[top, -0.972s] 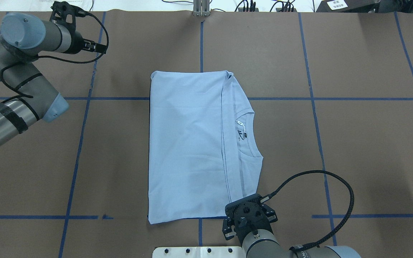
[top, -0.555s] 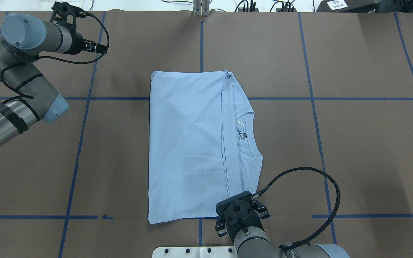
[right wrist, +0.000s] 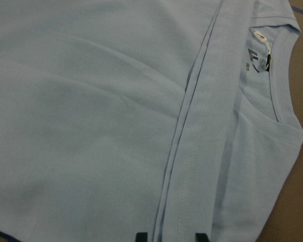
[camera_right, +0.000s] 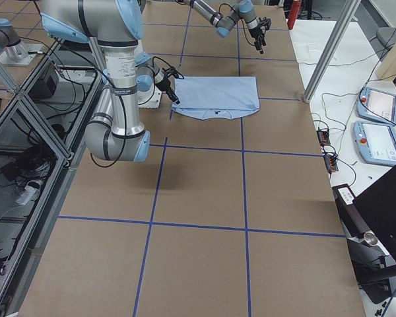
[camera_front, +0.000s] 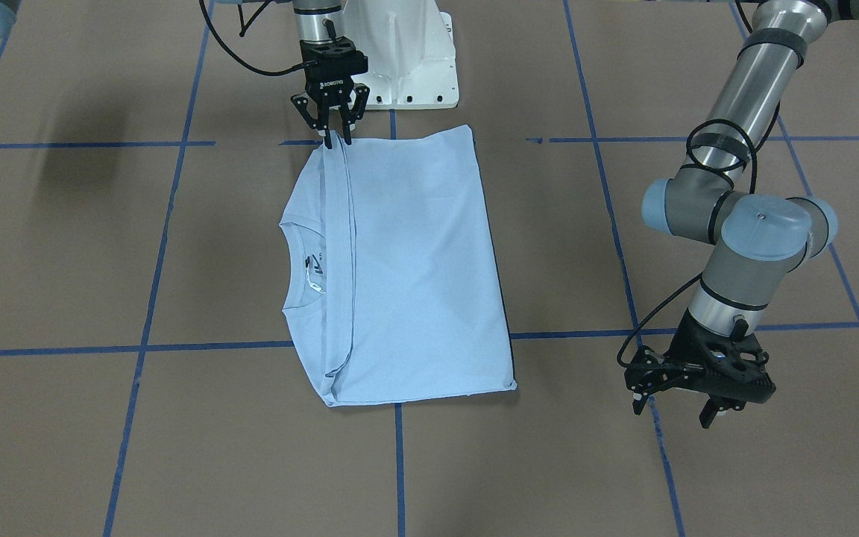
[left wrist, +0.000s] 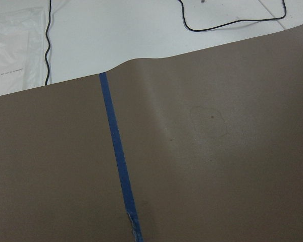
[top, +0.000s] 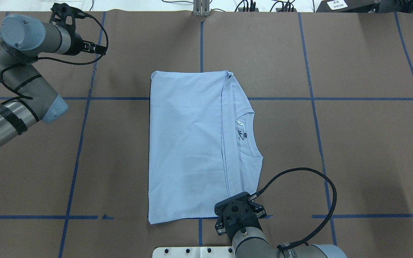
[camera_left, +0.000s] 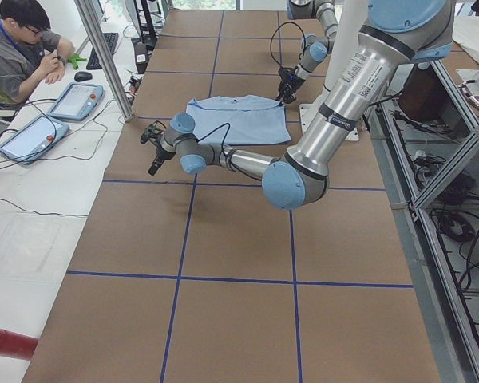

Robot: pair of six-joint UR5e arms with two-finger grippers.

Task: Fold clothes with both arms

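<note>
The light blue T-shirt lies folded flat in a rectangle mid-table, its collar and inner label facing the view's right. The small black print inside the collar is visible. My right gripper points down at the shirt's near edge, by the corner where the folded hem bands run. In the right wrist view its fingertips stand apart on either side of the hem band, so it is open. My left gripper hovers open and holds nothing over bare brown paper, far off the shirt's far left corner.
Blue tape lines grid the brown paper table. The white pedestal base sits just behind my right gripper. A metal post and cables line the far edge. A seated person with tablets is beyond that edge.
My right gripper has slid leftward along the shirt's near edge and now sits over the hem bands. The left arm has barely moved. The shirt lies unchanged.
</note>
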